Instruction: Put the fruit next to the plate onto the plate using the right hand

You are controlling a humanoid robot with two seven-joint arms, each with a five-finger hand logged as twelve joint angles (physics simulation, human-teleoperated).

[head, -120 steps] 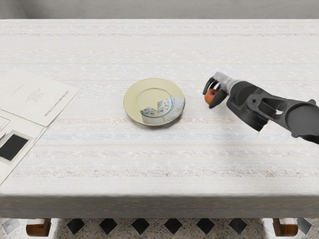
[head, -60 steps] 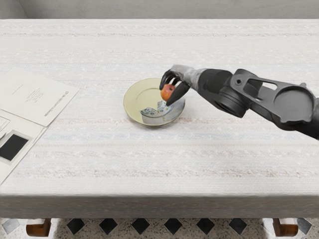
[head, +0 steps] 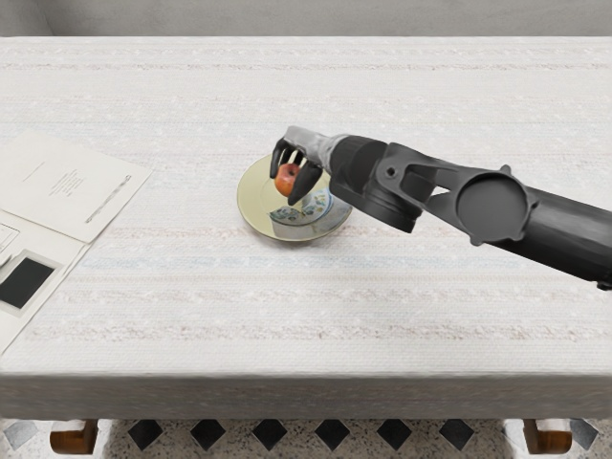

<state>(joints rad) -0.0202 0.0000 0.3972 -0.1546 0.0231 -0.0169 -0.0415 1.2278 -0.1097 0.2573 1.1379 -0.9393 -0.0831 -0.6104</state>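
Near the middle of the frame, in the head view, we see the right hand poised over the plate. Its arm reaches in from the right edge and crosses the plate's right-hand rim. Its dark fingers are curled down around the fruit, a small red-orange round thing clasped between them. We find the fruit above the upper middle part of the plate. Whether it touches the dish we cannot tell, as the fingers hide its underside. The plate is shiny and pale gold, lying flat on the table, with a bluish reflection in its lower right part beneath the wrist. Toward the left edge of the frame we see sheets of paper lying flat on the table, well apart from the plate. Below them, at the lower left, lies another sheet bearing a black square. Along the bottom edge we glimpse a chequered floor under the table's front.
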